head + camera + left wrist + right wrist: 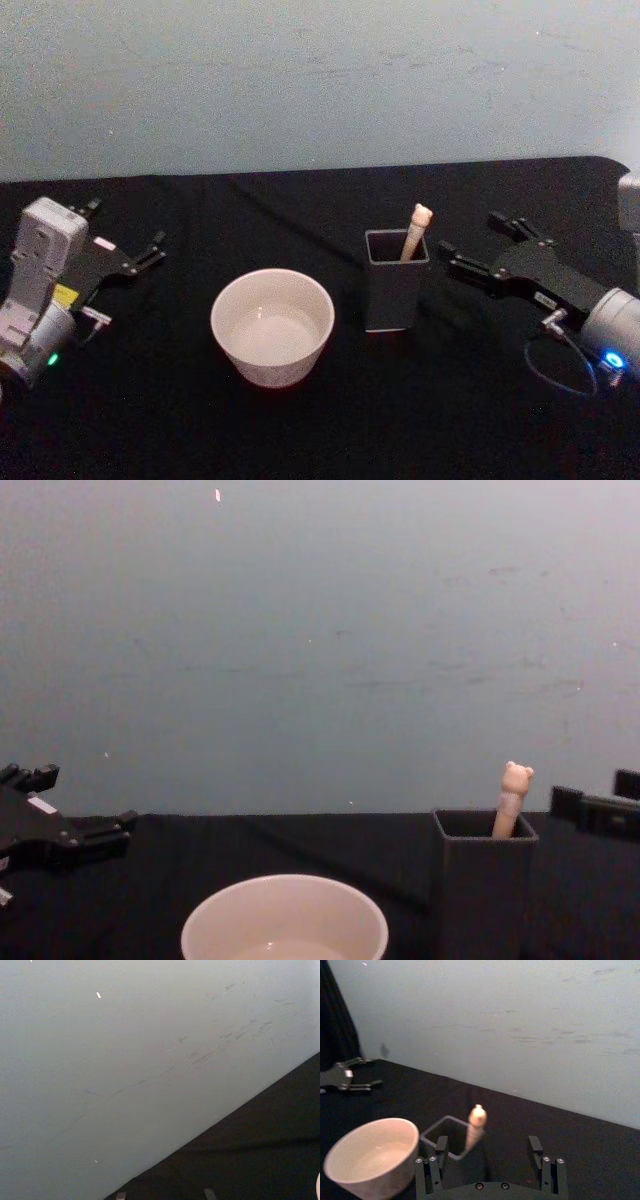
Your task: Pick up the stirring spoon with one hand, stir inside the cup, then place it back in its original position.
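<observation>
Near the counter's (300, 195) middle, your spoon (416, 232) stands tilted in the dark holder (394, 292), bear-head up. The cup (272, 325) sits just beside the holder, toward the left edge. Your right gripper (470, 236) hovers near the holder, wide and empty. Your left gripper (126, 226) waits wide by the left edge.

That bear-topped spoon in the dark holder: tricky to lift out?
Probably light and stiff: the stirring spoon has a slim wooden-looking handle. It leans loosely in the square holder, so a sideways pull might tip that tall, narrow holder.
</observation>
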Controlling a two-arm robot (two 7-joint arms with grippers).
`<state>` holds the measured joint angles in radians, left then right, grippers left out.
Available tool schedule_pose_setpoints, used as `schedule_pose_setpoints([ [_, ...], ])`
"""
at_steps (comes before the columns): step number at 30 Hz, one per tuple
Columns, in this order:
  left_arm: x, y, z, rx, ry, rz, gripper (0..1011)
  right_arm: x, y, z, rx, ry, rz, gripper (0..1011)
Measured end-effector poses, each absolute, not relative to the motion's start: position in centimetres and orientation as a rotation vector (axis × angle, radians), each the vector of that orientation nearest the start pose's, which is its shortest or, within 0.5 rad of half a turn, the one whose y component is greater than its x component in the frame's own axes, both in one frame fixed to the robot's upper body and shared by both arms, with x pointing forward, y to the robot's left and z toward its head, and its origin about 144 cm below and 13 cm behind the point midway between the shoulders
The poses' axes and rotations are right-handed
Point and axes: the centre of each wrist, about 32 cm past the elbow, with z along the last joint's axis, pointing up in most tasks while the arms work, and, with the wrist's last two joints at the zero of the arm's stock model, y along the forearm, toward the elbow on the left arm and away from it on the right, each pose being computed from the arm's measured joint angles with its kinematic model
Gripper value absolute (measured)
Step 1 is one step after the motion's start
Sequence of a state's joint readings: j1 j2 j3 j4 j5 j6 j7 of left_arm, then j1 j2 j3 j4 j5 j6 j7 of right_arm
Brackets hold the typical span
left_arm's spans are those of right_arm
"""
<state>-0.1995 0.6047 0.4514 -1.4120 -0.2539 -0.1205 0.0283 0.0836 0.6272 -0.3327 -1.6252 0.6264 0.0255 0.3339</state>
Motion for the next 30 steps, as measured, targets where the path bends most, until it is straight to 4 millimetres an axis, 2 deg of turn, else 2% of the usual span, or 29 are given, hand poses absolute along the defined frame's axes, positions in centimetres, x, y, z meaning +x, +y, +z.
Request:
schedule_pose_setpoints([
  [10,48.9,31.0,114.0,0.304,-0.285,1.248,1002,48.9,-28.1,117.1,-0.049,0.112,-0.895,1002],
  [19,48.9,31.0,114.0,0.305,-0.285,1.248,1001,51.0,-26.8,116.9,-0.046,0.107,-0.902,1002],
  [30,48.9,31.0,114.0,0.304,-0.285,1.248,1001,51.5,-26.4,116.8,-0.052,0.104,-0.905,1002],
])
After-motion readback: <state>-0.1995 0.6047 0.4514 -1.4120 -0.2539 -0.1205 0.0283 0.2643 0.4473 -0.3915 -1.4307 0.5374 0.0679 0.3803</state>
